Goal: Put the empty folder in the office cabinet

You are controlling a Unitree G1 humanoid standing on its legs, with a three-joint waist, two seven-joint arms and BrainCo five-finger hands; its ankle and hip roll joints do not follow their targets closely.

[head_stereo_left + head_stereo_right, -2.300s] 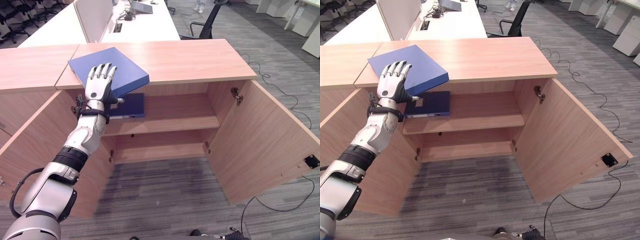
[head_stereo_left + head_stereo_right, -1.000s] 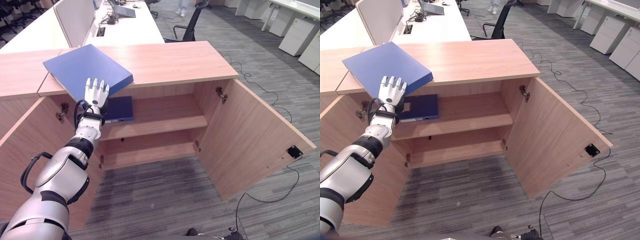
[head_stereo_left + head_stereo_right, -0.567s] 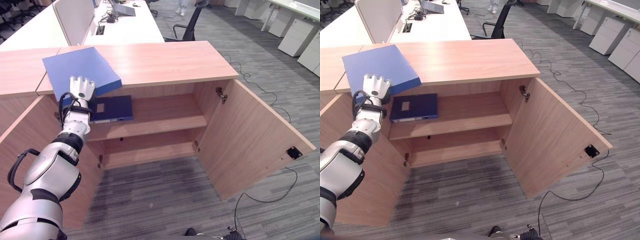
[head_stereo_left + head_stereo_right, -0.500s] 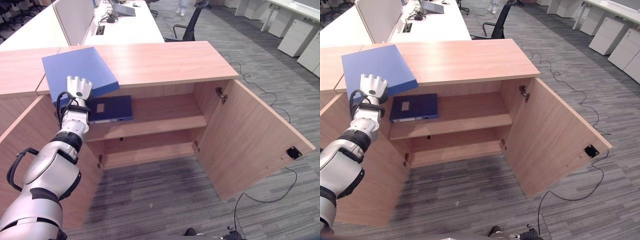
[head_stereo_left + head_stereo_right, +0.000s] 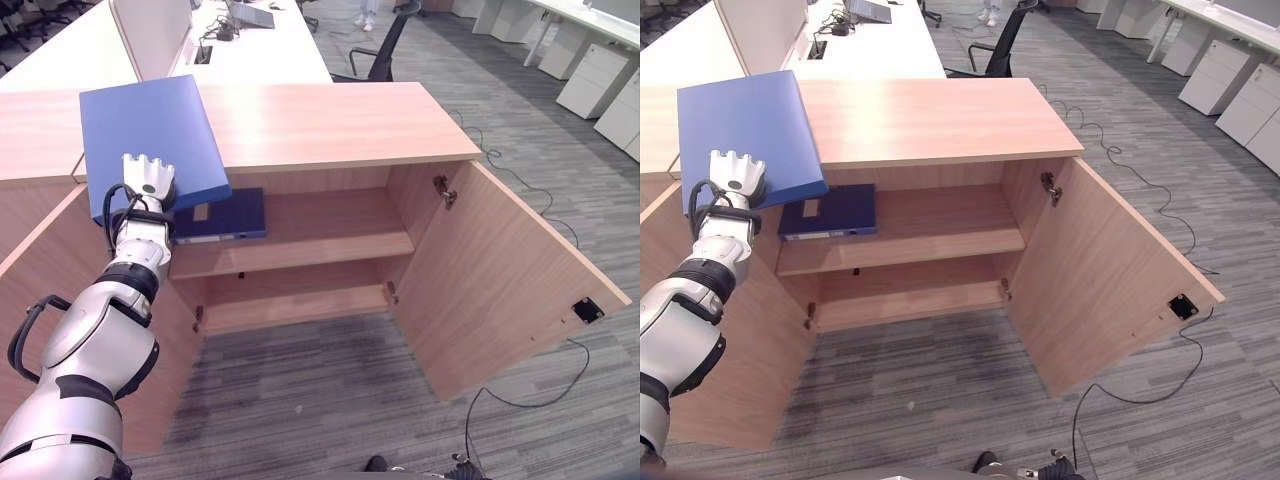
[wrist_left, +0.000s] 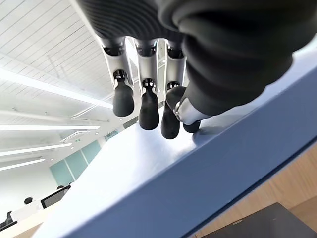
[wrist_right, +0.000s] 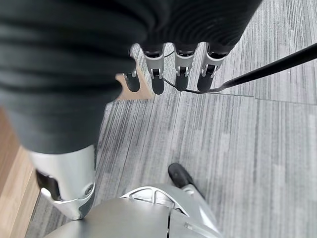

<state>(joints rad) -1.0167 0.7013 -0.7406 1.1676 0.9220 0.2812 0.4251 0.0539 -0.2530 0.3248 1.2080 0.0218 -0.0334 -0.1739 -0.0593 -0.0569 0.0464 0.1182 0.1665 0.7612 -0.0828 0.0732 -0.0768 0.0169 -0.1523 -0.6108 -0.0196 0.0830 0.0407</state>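
Cabinet point(image 5: 330, 120): both doors swung wide, two shelves showing, the wooden top bare apart from the folder at its left end.
Folder point(image 5: 140, 130): light blue, tipped at the left front corner of the cabinet top, its far edge up and its near edge down past the top's edge, with the left hand on top of it.
Dark binder point(image 5: 225, 214): lies flat at the left of the upper shelf; the room beside it is free.
Left hand point(image 5: 146, 185): on top of the folder near its front edge; in the wrist view the fingers point(image 6: 142, 106) and thumb are nearly closed on the same side of the blue cover, so it isn't pinched.
Right hand point(image 7: 168, 74): hangs low over the carpet, fingers loose, holding nothing.
Progress: folder tipped but not gripped, I'd say; gripping it and bringing it down onto a shelf are still to do.
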